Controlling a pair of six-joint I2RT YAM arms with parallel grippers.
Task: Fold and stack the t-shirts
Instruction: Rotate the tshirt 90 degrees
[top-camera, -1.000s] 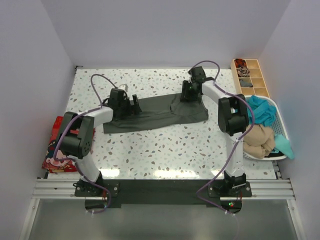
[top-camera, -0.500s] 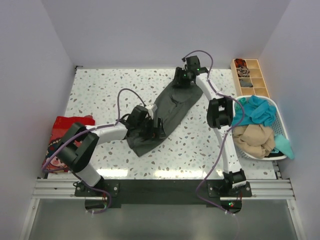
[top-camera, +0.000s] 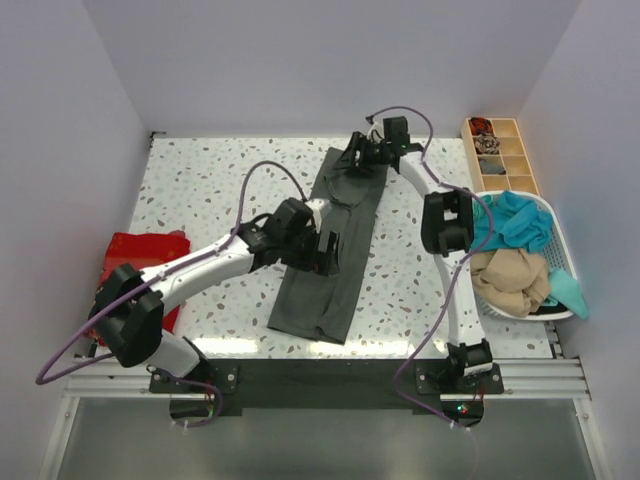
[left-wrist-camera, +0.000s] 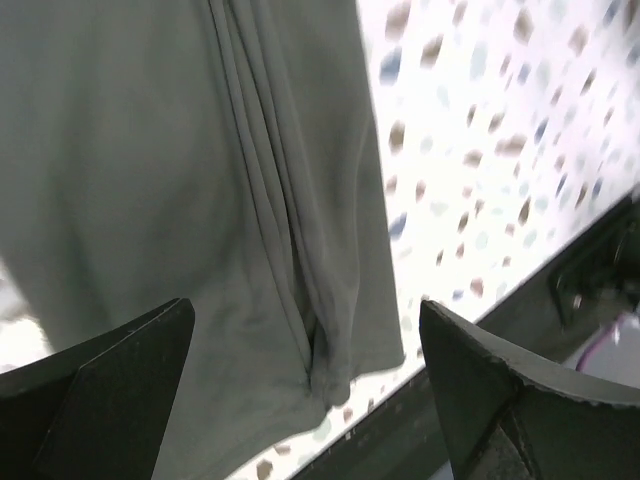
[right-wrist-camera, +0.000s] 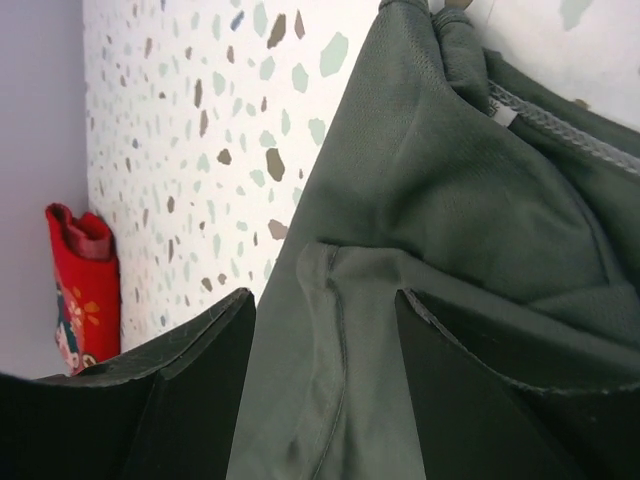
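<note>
Down mid tabletop, dark grey-green shirt lies as a long strip. Left gripper over its middle, jaws wide open, empty. Right gripper at collar end, jaws parted, cloth contact unclear. Red shirt partly hidden by left arm.

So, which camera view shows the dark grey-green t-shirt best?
The top external view: the dark grey-green t-shirt lies there almost whole, with only parts hidden by the left arm and the right gripper. The left wrist view shows just one creased end; the right wrist view shows just the collar end.
</note>
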